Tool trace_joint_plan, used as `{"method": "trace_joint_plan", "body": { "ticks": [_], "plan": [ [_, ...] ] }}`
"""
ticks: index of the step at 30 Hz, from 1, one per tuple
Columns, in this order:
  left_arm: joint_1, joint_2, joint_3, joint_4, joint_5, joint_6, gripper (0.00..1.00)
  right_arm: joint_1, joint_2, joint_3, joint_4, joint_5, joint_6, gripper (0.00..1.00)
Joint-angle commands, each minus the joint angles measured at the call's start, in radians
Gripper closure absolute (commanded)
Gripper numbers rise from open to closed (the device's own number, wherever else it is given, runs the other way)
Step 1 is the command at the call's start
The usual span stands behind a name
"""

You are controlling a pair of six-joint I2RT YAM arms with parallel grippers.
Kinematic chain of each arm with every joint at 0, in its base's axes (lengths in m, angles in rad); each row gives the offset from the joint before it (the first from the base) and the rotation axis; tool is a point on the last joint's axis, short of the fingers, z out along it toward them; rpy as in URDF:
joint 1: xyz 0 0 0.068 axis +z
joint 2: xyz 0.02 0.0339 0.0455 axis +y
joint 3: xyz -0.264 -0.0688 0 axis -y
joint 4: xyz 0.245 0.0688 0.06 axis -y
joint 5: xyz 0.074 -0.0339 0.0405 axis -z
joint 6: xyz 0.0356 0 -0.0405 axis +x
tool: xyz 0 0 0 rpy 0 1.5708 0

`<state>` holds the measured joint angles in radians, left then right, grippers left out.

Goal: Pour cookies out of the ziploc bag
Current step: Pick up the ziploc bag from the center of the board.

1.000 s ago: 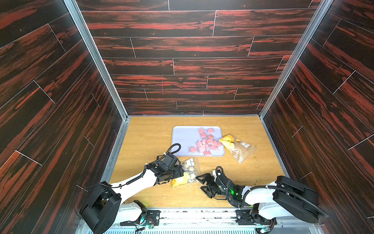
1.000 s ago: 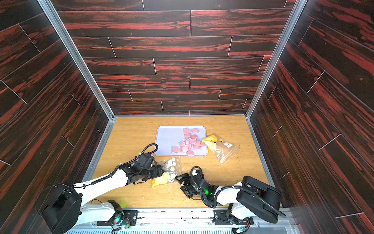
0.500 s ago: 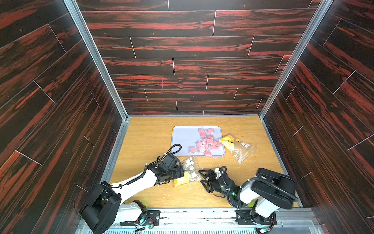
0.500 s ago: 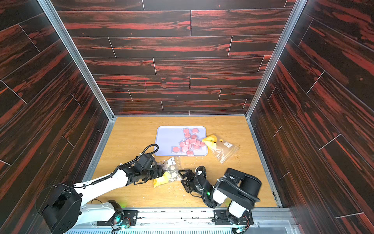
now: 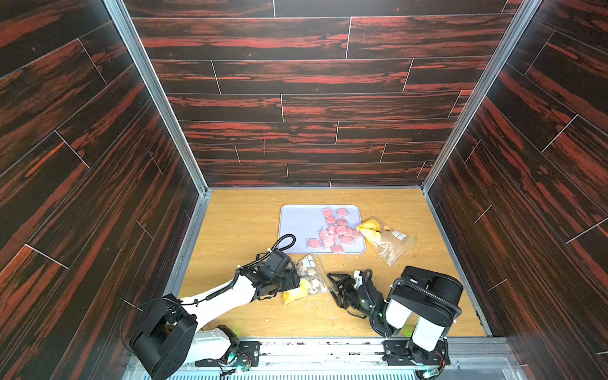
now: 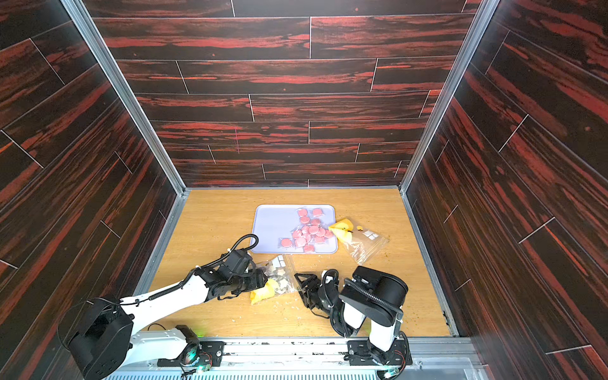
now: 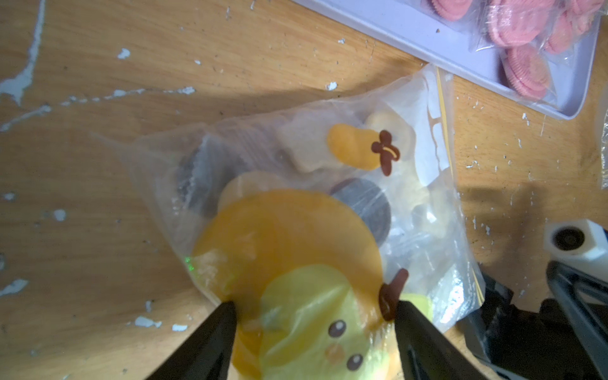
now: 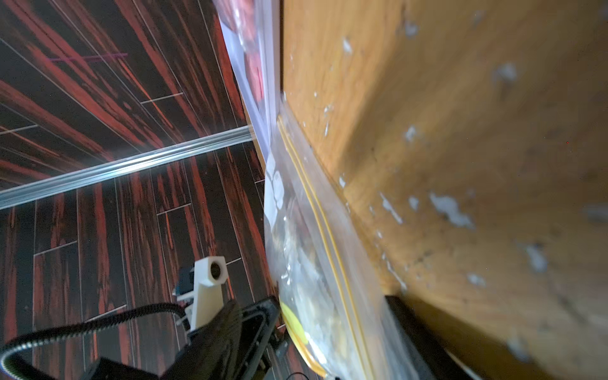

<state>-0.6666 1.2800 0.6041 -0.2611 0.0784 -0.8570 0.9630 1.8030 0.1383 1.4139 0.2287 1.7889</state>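
Between the robot's two grippers, a clear ziploc bag is lying flat on the wooden table. It is sitting just at 6 o'clock of the pale tray, with one corner right at the tray's near rim.

The left gripper is sitting at 9 o'clock of the bag and straddling the end away from the zipper. Its fingers are standing wide, with the bag's yellow duck-faced part bulging between them. Cream and dark cookies are sitting inside the bag, bunched just beyond those fingertips toward 3 o'clock.

The right gripper is facing the bag from 3 o'clock, turned on its side. In its wrist view the yellow zipper edge is running between the two fingers, which are standing apart. They are closing but not yet gripping the plastic.

Pink cookies in clear wrappers are lying heaped on the tray's 3 o'clock half. They are at about 1 o'clock of the bag and well apart from both grippers.

A second bag is lying at 3 o'clock of the tray. A yellow wedge is sitting at its end nearest the tray, against the rim. White flecks are dotting the table around the grippers.
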Motion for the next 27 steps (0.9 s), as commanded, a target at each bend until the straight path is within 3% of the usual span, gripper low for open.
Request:
{"method": "trace_joint_plan", "body": {
  "ticks": [1,14,23,27],
  "plan": [
    [-0.008,0.003,0.013,-0.018,0.003,-0.010,0.21,-0.014,0.031,0.002,-0.022,0.006,-0.014,0.33],
    [-0.015,-0.010,0.006,-0.017,-0.004,-0.014,0.21,-0.056,0.055,0.063,-0.050,-0.099,-0.114,0.58],
    [-0.019,-0.020,0.011,-0.028,-0.006,-0.017,0.21,-0.070,0.048,0.060,-0.054,-0.121,-0.149,0.85],
    [-0.018,-0.032,0.014,-0.043,-0.013,-0.016,0.21,-0.071,0.032,0.066,-0.073,-0.131,-0.183,0.90]
  ]
}}
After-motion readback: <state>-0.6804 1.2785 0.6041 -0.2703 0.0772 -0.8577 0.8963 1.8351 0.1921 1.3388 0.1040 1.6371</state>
